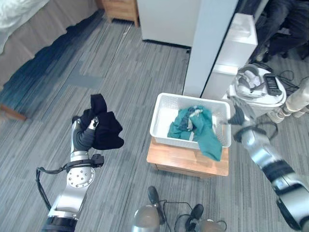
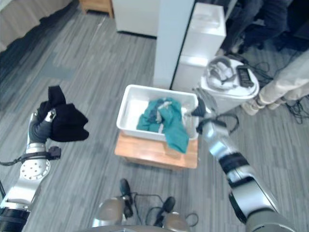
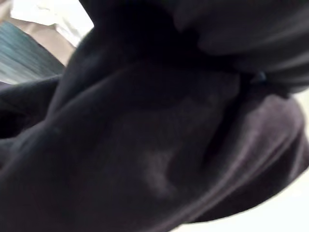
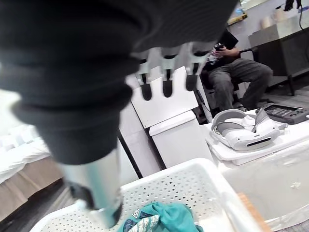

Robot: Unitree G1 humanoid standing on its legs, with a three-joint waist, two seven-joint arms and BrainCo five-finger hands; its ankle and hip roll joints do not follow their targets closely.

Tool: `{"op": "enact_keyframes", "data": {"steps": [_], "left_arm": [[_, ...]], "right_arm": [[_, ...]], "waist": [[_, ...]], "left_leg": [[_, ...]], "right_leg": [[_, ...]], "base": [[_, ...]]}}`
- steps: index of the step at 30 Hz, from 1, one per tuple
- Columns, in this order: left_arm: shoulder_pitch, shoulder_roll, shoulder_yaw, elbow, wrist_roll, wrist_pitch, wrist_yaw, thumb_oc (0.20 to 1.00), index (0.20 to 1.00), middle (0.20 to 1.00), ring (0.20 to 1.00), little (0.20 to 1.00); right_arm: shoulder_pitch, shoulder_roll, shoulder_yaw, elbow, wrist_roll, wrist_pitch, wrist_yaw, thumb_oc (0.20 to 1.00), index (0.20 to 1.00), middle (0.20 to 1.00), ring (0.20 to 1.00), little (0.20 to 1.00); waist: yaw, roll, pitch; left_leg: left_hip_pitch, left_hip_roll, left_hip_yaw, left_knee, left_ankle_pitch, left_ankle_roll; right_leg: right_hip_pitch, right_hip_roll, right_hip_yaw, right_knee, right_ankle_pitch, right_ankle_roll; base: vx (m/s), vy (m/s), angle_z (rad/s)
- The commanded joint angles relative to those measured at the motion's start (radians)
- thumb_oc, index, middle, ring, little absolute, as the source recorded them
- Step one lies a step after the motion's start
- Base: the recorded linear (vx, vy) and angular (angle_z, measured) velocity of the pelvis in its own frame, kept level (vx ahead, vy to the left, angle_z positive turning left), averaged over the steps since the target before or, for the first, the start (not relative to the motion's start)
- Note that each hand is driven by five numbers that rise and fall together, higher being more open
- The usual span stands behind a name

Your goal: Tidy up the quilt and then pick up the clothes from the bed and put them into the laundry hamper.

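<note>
My left hand [image 1: 86, 134] is held up over the floor to the left of the hamper, its fingers curled into a bunched black garment [image 1: 105, 126]. That black cloth [image 3: 145, 145] lies right against the left wrist camera. The white perforated hamper [image 1: 163, 105] stands on a low wooden stool [image 1: 186, 160]. A teal garment [image 1: 200, 126] lies inside it and hangs over the front rim. My right hand [image 1: 236, 116] hovers at the hamper's right edge, and its straight fingers [image 4: 166, 84] and thumb hold nothing.
The bed [image 1: 19, 21] sits at the far left, with a wooden nightstand [image 1: 120, 9] behind. White cabinets [image 1: 212, 43] rise just behind the hamper. A round white table [image 1: 256, 99] with a headset [image 1: 248, 77] stands to the right, beside a person's legs [image 1: 299, 99].
</note>
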Motion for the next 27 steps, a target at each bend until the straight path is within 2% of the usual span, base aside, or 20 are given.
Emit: {"op": "enact_keyframes", "data": {"steps": [1, 2, 3, 5, 8, 9, 11, 18, 19, 24, 25, 27], "left_arm": [[-0.090, 0.002, -0.030, 0.051, 0.125, -0.011, 0.029, 0.200, 0.200, 0.200, 0.200, 0.200], [-0.107, -0.006, -0.035, 0.061, 0.143, -0.003, 0.030, 0.200, 0.200, 0.200, 0.200, 0.200], [-0.108, -0.006, -0.039, 0.064, 0.144, -0.003, 0.030, 0.200, 0.200, 0.200, 0.200, 0.200], [-0.161, -0.009, -0.055, 0.122, 0.194, 0.031, 0.039, 0.200, 0.200, 0.200, 0.200, 0.200], [-0.209, -0.020, -0.085, 0.197, 0.222, 0.058, 0.043, 0.200, 0.200, 0.200, 0.200, 0.200], [-0.214, -0.020, -0.088, 0.203, 0.223, 0.056, 0.045, 0.200, 0.200, 0.200, 0.200, 0.200], [-0.272, -0.025, -0.120, 0.259, 0.240, 0.080, 0.054, 0.200, 0.200, 0.200, 0.200, 0.200], [-0.560, 0.002, -0.234, 0.459, 0.233, 0.104, 0.129, 0.200, 0.200, 0.200, 0.200, 0.200], [-0.573, 0.004, -0.238, 0.470, 0.231, 0.101, 0.132, 0.200, 0.200, 0.200, 0.200, 0.200], [-0.733, 0.003, -0.316, 0.676, 0.256, 0.153, 0.158, 0.200, 0.200, 0.200, 0.200, 0.200], [-0.753, 0.001, -0.321, 0.716, 0.250, 0.164, 0.151, 1.000, 1.000, 1.000, 1.000, 1.000], [-0.792, -0.008, -0.323, 0.785, 0.220, 0.179, 0.135, 1.000, 1.000, 1.000, 1.000, 1.000]], "right_arm": [[0.106, -0.069, -0.053, -0.025, -0.036, -0.020, -0.010, 1.000, 1.000, 1.000, 1.000, 1.000], [0.167, -0.066, -0.072, -0.042, -0.038, -0.023, -0.001, 1.000, 1.000, 1.000, 1.000, 1.000], [0.176, -0.067, -0.077, -0.049, -0.039, -0.023, 0.001, 1.000, 1.000, 1.000, 1.000, 1.000], [0.288, -0.077, -0.096, -0.092, -0.064, -0.036, 0.027, 1.000, 1.000, 1.000, 1.000, 1.000], [0.342, -0.068, -0.103, -0.114, -0.063, -0.035, 0.042, 1.000, 1.000, 1.000, 1.000, 1.000], [0.343, -0.068, -0.105, -0.115, -0.063, -0.034, 0.042, 1.000, 1.000, 1.000, 1.000, 1.000], [0.359, -0.059, -0.089, -0.149, -0.053, -0.042, 0.049, 1.000, 1.000, 1.000, 1.000, 1.000], [0.239, -0.029, 0.033, -0.108, -0.036, -0.046, 0.011, 1.000, 1.000, 1.000, 1.000, 1.000], [0.230, -0.026, 0.034, -0.101, -0.035, -0.047, 0.008, 1.000, 1.000, 1.000, 1.000, 1.000], [0.149, 0.032, 0.124, -0.034, -0.024, -0.041, -0.021, 1.000, 1.000, 1.000, 1.000, 1.000], [0.134, 0.042, 0.137, -0.018, -0.024, -0.038, -0.021, 1.000, 1.000, 1.000, 1.000, 1.000], [0.114, 0.057, 0.158, 0.011, -0.025, -0.028, -0.017, 1.000, 1.000, 1.000, 1.000, 1.000]], "waist": [[-0.055, 0.039, -0.099], [-0.073, 0.037, -0.100], [-0.070, 0.037, -0.101], [-0.123, 0.034, -0.095], [-0.161, 0.033, -0.087], [-0.158, 0.033, -0.087], [-0.197, 0.033, -0.069], [-0.263, 0.033, 0.011], [-0.262, 0.032, 0.012], [-0.302, 0.043, 0.071], [-0.305, 0.044, 0.079], [-0.308, 0.044, 0.092]], "left_leg": [[0.117, 0.130, 0.021, -0.048, -0.049, -0.161], [0.123, 0.129, 0.028, -0.048, -0.053, -0.160], [0.124, 0.129, 0.028, -0.048, -0.054, -0.160], [0.134, 0.129, 0.050, -0.048, -0.061, -0.159], [0.138, 0.128, 0.077, -0.048, -0.061, -0.161], [0.137, 0.128, 0.079, -0.048, -0.061, -0.161], [0.125, 0.130, 0.100, -0.048, -0.055, -0.165], [0.017, 0.138, 0.126, -0.048, -0.015, -0.173], [0.011, 0.137, 0.126, -0.048, -0.013, -0.173], [-0.060, 0.146, 0.151, -0.048, 0.012, -0.181], [-0.071, 0.146, 0.155, -0.048, 0.015, -0.181], [-0.089, 0.148, 0.158, -0.048, 0.019, -0.183]], "right_leg": [[-0.029, -0.084, -0.012, -0.006, -0.132, 0.120], [-0.030, -0.085, -0.007, -0.006, -0.131, 0.122], [-0.029, -0.085, -0.007, -0.006, -0.131, 0.122], [-0.041, -0.085, 0.014, -0.006, -0.127, 0.129], [-0.060, -0.082, 0.038, -0.006, -0.123, 0.134], [-0.062, -0.082, 0.040, -0.006, -0.123, 0.134], [-0.093, -0.082, 0.063, -0.006, -0.117, 0.139], [-0.232, -0.092, 0.107, -0.006, -0.077, 0.148], [-0.238, -0.092, 0.108, -0.006, -0.076, 0.147], [-0.330, -0.106, 0.128, -0.006, -0.048, 0.160], [-0.343, -0.106, 0.133, -0.006, -0.045, 0.161], [-0.364, -0.106, 0.141, -0.006, -0.040, 0.165]], "base": [[0.07, -0.001, -0.17], [0.05, -0.004, -0.17], [0.06, -0.008, -0.34], [0.04, -0.008, -0.34], [0.00, -0.008, -0.35], [-0.01, -0.005, -0.57], [-0.03, -0.005, -0.38], [-0.11, -0.019, -0.12], [-0.09, -0.009, -0.07], [-0.07, 0.004, -0.09], [-0.04, 0.012, -0.08], [-0.03, 0.005, -0.16]]}}
